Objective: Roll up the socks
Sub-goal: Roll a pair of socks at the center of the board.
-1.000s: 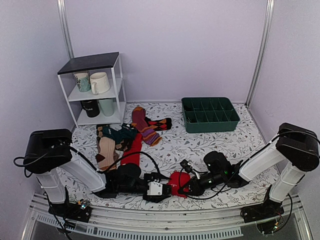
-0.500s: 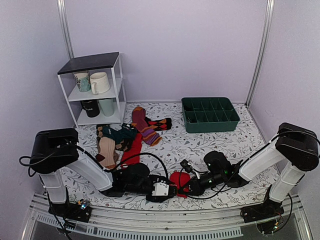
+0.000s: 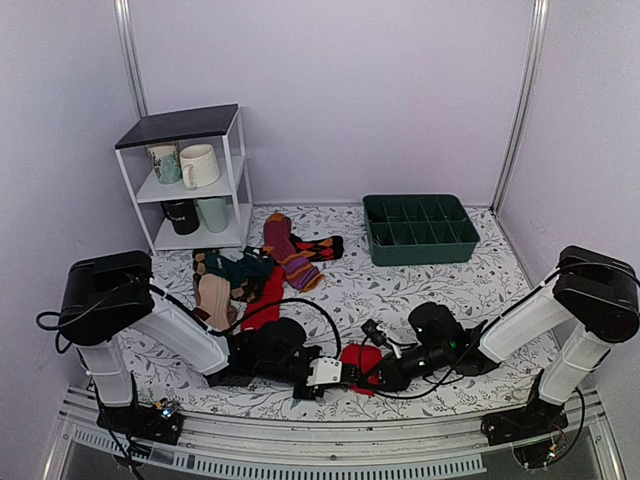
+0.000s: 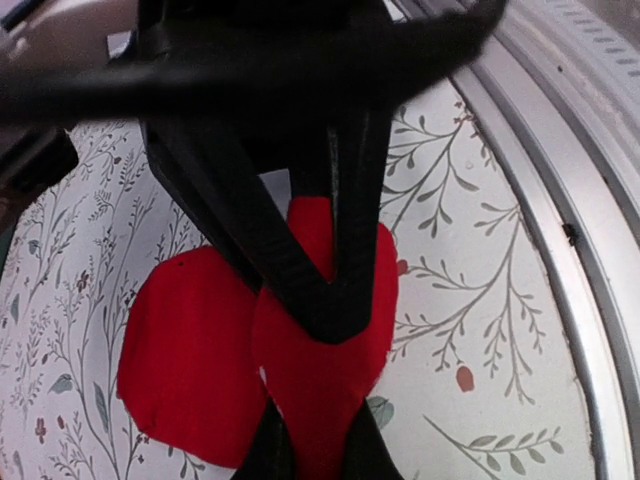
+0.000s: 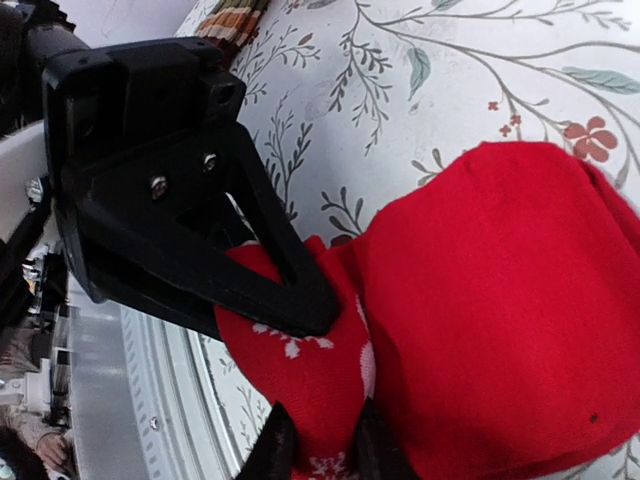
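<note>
The red socks (image 3: 358,358) lie bunched near the front edge of the table, between my two grippers. My left gripper (image 3: 338,374) reaches in from the left and is shut on a fold of red knit (image 4: 312,400), which is squeezed narrow between its fingertips. My right gripper (image 3: 380,378) comes in from the right. Its fingers hold a lobe of the socks with a white pattern (image 5: 320,380). The two grippers almost touch. The right one's black finger (image 4: 300,270) lies across the socks in the left wrist view. The left one's finger (image 5: 250,270) does the same in the right wrist view.
A heap of other socks (image 3: 235,275) lies at the left, with a red one at its edge and a maroon striped sock (image 3: 288,250) beside it. A white shelf with mugs (image 3: 190,180) stands at the back left, a green divided tray (image 3: 420,228) at the back right. The metal rail (image 3: 330,440) runs just in front of the grippers.
My left arm has come down a little at the red socks, and its gripper has gone from open to shut on them. The right arm has stayed put.
</note>
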Controlling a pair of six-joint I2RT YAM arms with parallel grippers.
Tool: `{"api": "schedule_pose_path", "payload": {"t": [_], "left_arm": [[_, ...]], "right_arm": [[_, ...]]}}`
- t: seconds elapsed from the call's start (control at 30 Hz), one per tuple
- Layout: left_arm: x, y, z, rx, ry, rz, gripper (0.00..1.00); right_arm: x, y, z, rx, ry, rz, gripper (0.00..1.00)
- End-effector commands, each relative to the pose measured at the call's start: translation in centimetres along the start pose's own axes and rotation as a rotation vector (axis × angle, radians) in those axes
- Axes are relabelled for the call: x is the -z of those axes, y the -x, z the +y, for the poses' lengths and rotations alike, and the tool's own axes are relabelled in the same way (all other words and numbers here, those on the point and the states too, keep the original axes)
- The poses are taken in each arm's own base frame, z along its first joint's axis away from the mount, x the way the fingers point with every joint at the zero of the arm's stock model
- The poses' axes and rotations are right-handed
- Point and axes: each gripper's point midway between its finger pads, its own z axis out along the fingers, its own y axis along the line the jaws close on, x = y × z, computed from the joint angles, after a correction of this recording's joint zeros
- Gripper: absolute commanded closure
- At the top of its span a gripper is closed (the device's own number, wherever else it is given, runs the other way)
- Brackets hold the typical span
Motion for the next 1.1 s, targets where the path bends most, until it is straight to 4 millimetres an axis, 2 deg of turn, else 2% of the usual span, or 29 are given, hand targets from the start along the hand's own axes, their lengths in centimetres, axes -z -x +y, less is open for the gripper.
{"api": "schedule_pose_path", "payload": {"t": [0.0,0.1,0.17,0.27,0.3,0.37,0.4,0.43,0.53,0.63,0.73,0.8,0.9,1.07], "left_arm": [[0.8,-1.9,-2.7,0.199,-0.176,0.083,1.00],[1.0,-2.9,-3.2,0.301,-0.229,0.141,1.00],[1.1,-4.0,-3.9,0.376,-0.277,0.194,1.00],[0.9,-5.5,-4.8,0.455,-0.327,0.253,1.00],[0.8,-5.9,-5.2,0.479,-0.347,0.268,1.00],[0.8,-6.3,-5.4,0.508,-0.363,0.285,1.00],[0.8,-6.4,-5.4,0.515,-0.365,0.289,1.00],[0.7,-7.5,-6.0,0.533,-0.378,0.322,1.00],[0.7,-8.1,-5.9,0.547,-0.377,0.345,1.00],[0.7,-8.3,-5.9,0.557,-0.381,0.348,1.00],[0.6,-8.4,-5.9,0.563,-0.386,0.351,1.00],[0.5,-8.5,-6.0,0.563,-0.391,0.354,1.00],[0.5,-8.6,-5.8,0.566,-0.389,0.356,1.00],[0.4,-8.6,-5.8,0.565,-0.388,0.356,1.00]], "right_arm": [[1.9,-4.4,-4.7,-0.032,-0.249,0.089,0.73],[3.5,-1.0,-3.6,0.103,-0.258,-0.082,0.63],[5.1,1.1,-2.1,0.210,-0.227,-0.224,0.61],[7.5,2.2,-0.2,0.398,-0.204,-0.416,0.58],[8.0,1.4,0.4,0.482,-0.210,-0.450,0.55],[8.5,1.8,2.1,0.669,-0.231,-0.520,0.48],[7.9,1.9,2.3,0.722,-0.246,-0.500,0.48],[7.1,1.8,2.3,0.771,-0.265,-0.457,0.48],[5.1,1.6,2.7,0.896,-0.334,-0.388,0.48],[4.7,1.8,3.5,0.959,-0.372,-0.401,0.47],[4.1,1.3,4.3,0.976,-0.327,-0.365,0.47],[3.5,0.7,4.2,0.970,-0.312,-0.324,0.48],[3.1,-0.2,3.4,0.937,-0.314,-0.277,0.48],[2.2,-0.6,1.9,0.874,-0.357,-0.238,0.48]]}}
